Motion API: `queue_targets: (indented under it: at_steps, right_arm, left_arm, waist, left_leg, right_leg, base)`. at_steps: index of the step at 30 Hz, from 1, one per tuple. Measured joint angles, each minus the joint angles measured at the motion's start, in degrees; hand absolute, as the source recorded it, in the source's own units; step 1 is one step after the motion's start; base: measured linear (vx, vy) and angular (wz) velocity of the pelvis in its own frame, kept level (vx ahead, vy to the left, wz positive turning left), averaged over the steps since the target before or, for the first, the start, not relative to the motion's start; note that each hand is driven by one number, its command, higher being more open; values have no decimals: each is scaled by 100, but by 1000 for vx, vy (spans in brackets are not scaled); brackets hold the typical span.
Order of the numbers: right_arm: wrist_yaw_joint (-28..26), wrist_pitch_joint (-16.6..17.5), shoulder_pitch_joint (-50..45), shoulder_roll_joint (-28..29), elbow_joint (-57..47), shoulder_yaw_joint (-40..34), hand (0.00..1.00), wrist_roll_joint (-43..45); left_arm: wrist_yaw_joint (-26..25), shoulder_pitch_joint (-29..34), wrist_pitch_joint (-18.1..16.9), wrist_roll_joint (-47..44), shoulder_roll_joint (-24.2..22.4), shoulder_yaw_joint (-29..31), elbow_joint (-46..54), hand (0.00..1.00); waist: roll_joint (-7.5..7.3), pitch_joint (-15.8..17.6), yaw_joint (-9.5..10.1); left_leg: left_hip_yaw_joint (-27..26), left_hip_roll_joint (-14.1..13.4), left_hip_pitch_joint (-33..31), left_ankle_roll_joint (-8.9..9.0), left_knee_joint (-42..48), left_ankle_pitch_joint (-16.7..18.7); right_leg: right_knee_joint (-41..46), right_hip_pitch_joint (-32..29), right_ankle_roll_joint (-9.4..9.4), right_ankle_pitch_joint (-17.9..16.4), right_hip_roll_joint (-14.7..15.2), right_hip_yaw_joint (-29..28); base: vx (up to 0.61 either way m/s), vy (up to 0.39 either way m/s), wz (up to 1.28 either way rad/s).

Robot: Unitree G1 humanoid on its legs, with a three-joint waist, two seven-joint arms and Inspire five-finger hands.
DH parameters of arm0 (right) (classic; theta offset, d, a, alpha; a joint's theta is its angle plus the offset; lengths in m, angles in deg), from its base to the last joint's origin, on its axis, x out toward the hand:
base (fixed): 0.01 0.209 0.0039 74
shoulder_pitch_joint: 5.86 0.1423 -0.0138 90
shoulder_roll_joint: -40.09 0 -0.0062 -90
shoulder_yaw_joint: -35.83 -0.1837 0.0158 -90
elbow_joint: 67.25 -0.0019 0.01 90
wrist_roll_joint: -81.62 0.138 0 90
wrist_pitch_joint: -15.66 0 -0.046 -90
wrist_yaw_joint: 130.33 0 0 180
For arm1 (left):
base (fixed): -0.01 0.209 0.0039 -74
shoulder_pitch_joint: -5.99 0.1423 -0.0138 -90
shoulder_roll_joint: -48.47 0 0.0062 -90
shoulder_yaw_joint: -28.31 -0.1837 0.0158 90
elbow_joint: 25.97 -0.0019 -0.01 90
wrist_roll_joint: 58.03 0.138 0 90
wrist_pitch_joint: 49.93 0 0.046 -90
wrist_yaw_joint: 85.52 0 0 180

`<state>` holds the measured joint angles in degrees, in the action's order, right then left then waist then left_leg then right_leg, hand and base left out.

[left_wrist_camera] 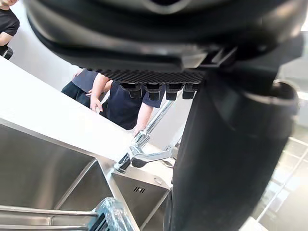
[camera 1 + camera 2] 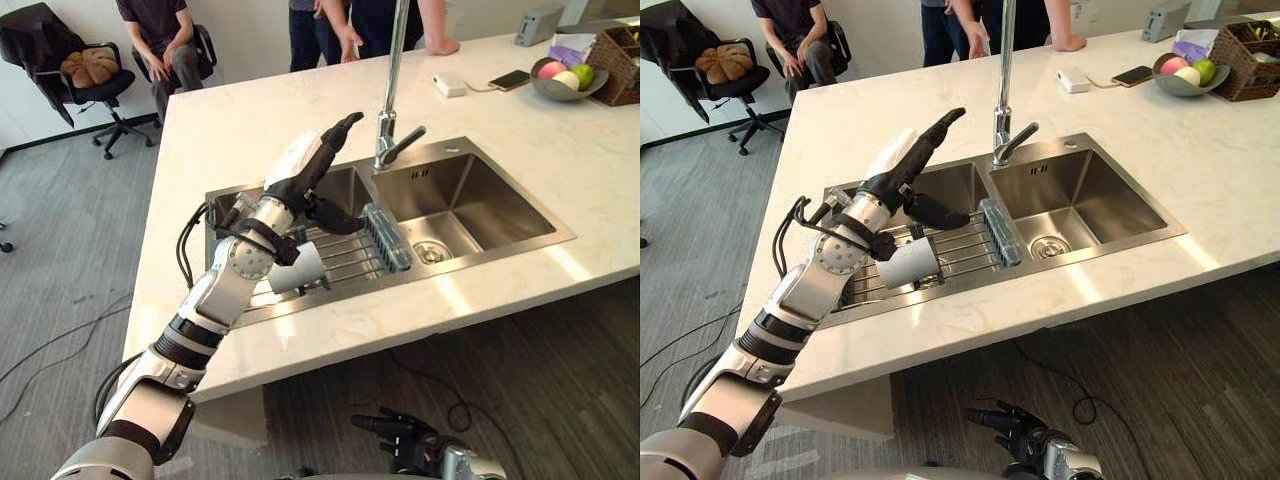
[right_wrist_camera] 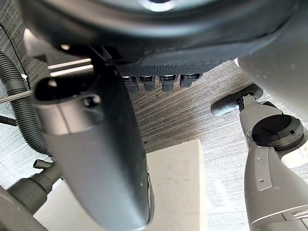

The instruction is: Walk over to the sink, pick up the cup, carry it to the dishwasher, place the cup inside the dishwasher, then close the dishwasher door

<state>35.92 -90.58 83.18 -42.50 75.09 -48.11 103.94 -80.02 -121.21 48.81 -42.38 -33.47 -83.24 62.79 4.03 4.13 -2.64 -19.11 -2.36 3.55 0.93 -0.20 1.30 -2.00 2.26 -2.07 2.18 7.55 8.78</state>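
The robot stands at the sink, so the walk looks done. Picking up, carrying, loading and closing the dishwasher all remain. The cup lies on its side on the wire rack, left of centre, unheld. The left hand is raised just above it, fingers straight, apparently touching nothing. The right hand hangs at the bottom edge, relaxed and empty.

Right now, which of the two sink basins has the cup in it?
The robot's-left basin: the cup lies on its side on the wire rack there, under the left hand. The right basin has a drain, no cup.
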Motion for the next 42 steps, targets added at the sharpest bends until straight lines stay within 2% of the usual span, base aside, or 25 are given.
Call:
queue_targets:
  at_steps: [7, 16, 21, 27, 42]
  right_arm:
    - [102, -142, 3, -30, -174, 308, 100, 13]
    - [242, -335, 2, 48, -211, 348, 100, 14]
    - [273, -368, 5, 75, -213, 434, 100, 16]
    - [292, -437, 53, 100, -211, 568, 100, 16]
    - [386, -635, 171, 111, -175, 734, 100, 17]
  left_arm:
    - [460, -25, 145, 1, 28, -234, -322, 100]
    - [855, -25, 254, 13, 35, -266, -590, 100]
    - [856, -25, 292, 19, 69, -423, -621, 100]
    - [847, -22, 291, 254, 73, -432, -924, 100]
    - [838, 359, 305, 944, 103, -480, -1560, 100]
  waist:
    - [-32, -32, -141]
    - [-209, -149, -178]
    - [-261, -187, -181]
    - [-346, -257, -286]
    - [-404, -250, -297]
  left_leg:
    - [11, 35, 197, 7, -383, -193]
    - [-30, 50, 244, 16, -470, -220]
    - [-20, 52, 244, 13, -471, -222]
    - [-20, 80, 248, 10, -476, -229]
    - [68, 82, 251, 11, -484, -249]
  right_leg:
    - [-23, 34, -34, -17, -16, 3]
    - [-57, 37, -49, -7, -50, -43]
    - [-58, 43, -52, -5, -48, -40]
    - [-61, 46, -58, 1, -59, -17]
    - [-267, 171, -52, 85, -70, 86]
  base:
    - [-26, -14, 0]
    - [-7, -12, -3]
    - [0, 0, 0]
    - [0, 0, 0]
    - [-11, -11, 3]
